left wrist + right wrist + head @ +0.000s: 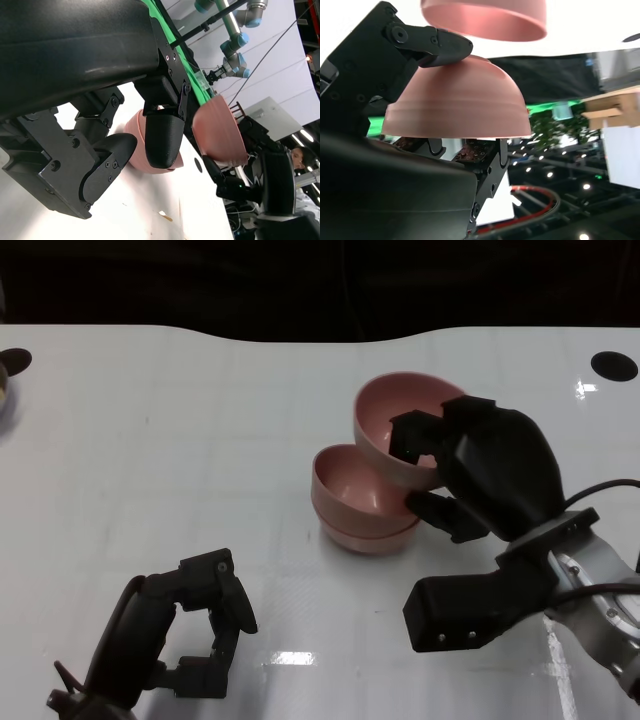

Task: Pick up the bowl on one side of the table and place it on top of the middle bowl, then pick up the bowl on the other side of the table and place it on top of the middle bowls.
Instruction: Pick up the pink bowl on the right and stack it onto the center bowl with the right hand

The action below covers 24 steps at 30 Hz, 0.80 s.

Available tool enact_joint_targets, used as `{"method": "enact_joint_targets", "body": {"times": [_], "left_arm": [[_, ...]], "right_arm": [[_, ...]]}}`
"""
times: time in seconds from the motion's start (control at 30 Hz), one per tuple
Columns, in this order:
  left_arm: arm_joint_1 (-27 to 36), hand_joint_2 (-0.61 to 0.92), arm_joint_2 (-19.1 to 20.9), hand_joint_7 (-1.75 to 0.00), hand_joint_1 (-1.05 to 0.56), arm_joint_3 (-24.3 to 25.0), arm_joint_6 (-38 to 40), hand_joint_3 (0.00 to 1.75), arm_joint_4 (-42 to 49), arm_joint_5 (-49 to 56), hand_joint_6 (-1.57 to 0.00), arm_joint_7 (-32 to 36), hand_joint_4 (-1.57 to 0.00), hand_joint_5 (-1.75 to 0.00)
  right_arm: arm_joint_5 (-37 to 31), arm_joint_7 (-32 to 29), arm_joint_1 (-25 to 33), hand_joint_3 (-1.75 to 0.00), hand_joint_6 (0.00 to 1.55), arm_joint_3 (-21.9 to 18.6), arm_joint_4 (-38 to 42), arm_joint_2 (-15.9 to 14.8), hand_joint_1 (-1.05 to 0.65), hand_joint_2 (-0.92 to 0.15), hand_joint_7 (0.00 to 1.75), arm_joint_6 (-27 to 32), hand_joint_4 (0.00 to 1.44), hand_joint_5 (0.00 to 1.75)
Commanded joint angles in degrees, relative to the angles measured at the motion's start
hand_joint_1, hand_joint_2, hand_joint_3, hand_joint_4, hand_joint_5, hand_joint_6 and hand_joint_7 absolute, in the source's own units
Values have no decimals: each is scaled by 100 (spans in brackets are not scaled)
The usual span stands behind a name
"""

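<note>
A white table (200,440) is shown from the head view, with two stacked pink bowls (355,502) resting on it near the centre, one nested inside the other. A third pink bowl (405,425) is held by the right hand (480,465) above and just behind the stack, roughly upright so that its opening faces up; its lower edge overlaps the far right rim of the stack in the head view, and contact between them cannot be judged there. The fingers (415,435) of the right hand are hooked over the rim into the bowl's interior, while another part of the hand lies against its outer wall. In the right wrist view the held bowl (457,102) is seen clamped by a finger on its outer wall, with the rim of the stack (485,17) close to it and a narrow gap visible between the two. In the left wrist view the held bowl (220,132) is seen raised clear of the table, beside the stack (137,142). The left hand (205,625) is seen low over the near left part of the table, well apart from the bowls, its fingers curled inward around nothing.
</note>
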Motion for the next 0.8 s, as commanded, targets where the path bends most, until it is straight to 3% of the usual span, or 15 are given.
{"method": "enact_joint_targets", "body": {"times": [0.03,0.3,0.37,0.4,0.47,0.5,0.53,0.57,0.63,0.73,0.8], "left_arm": [[74,29,57,-155,-1,18,-7,153,-24,5,-83,55,-89,-175],[25,33,70,-152,-2,17,-72,148,63,40,-83,63,-90,-172],[16,33,73,-152,-3,23,-95,148,74,83,-83,93,-90,-172],[16,33,73,-152,-3,24,-96,148,75,94,-84,97,-90,-172],[15,33,69,-152,-3,27,-92,148,76,102,-84,96,-91,-171],[8,33,61,-152,-3,22,-75,148,79,83,-84,77,-91,-171],[3,33,56,-152,-3,19,-64,148,81,70,-84,63,-91,-170],[0,32,52,-152,-3,17,-56,148,83,60,-84,54,-91,-170],[-3,32,51,-152,-2,16,-53,148,85,60,-84,52,-91,-169],[-5,32,47,-152,-2,16,-31,148,76,107,-84,83,-91,-169],[-1,31,41,-152,-1,15,20,148,48,165,-85,117,-92,-168]], "right_arm": [[117,189,-235,-130,83,56,225,3,-10,-28,163,-170,98,175],[280,489,-457,-110,88,155,771,89,-5,-31,142,-420,95,174],[351,612,-482,-102,92,152,836,88,-6,-36,120,-471,91,174],[424,701,-478,-96,90,139,857,86,-7,-39,110,-526,90,167],[512,796,-473,-62,99,125,881,84,-11,-56,56,-592,93,132],[576,957,-486,-48,98,140,915,57,-13,-62,32,-644,84,115],[613,1071,-497,-35,84,151,937,37,-18,-68,17,-679,70,82],[642,1155,-504,-21,76,155,952,24,-20,-75,7,-704,66,53],[652,1238,-509,-13,69,150,960,12,-23,-80,2,-731,63,35],[692,1511,-478,-9,66,142,911,-35,-24,-82,0,-703,62,27],[754,1855,-428,-24,33,144,822,-103,-55,-90,0,-646,30,10]]}}
